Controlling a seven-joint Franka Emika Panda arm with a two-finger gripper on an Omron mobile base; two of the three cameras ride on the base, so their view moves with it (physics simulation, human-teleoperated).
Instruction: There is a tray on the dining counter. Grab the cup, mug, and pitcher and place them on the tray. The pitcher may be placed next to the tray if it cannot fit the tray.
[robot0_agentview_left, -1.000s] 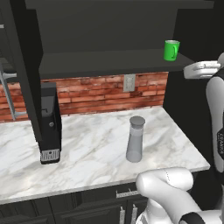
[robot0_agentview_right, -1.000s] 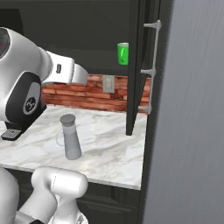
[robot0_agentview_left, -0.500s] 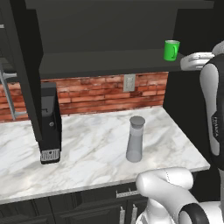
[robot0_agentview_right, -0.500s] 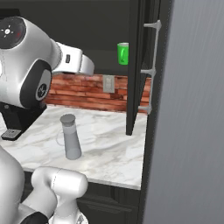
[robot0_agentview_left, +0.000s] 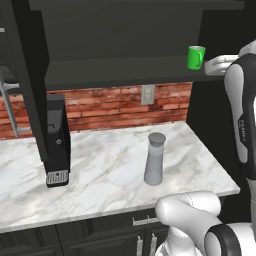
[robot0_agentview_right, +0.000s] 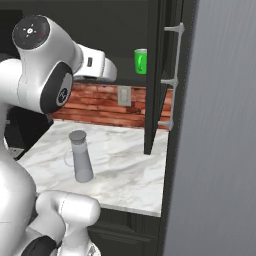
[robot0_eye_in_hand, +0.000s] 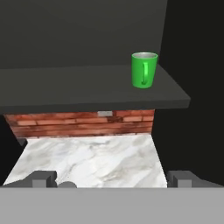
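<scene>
The bright green mug (robot0_agentview_left: 196, 57) stands on a dark shelf (robot0_agentview_left: 125, 72) above the brick-backed marble counter (robot0_agentview_left: 100, 170). In the hand view the mug (robot0_eye_in_hand: 144, 70) is ahead and to the upper right, its loop handle facing me. My gripper (robot0_eye_in_hand: 111, 179) is open, its fingertips (robot0_eye_in_hand: 41, 178) wide apart and holding nothing, still some way short of the mug. The tall grey pitcher (robot0_agentview_left: 155, 159) with its darker lid stands upright on the counter below, also the pitcher (robot0_agentview_right: 80, 156) in the right base view. The tray, the cup and the dining counter are out of view.
A black coffee machine (robot0_agentview_left: 57, 140) stands at the counter's left. An open dark cabinet door (robot0_agentview_right: 155, 75) with a metal handle hangs just right of the mug (robot0_agentview_right: 141, 61). A tall grey panel (robot0_agentview_right: 220, 125) closes off the right side. My arm (robot0_agentview_left: 244, 115) rises at the right.
My arm has lifted, carrying the hand up and a little closer to the mug on the shelf. The jaws have stayed open. Mug and pitcher have not moved.
</scene>
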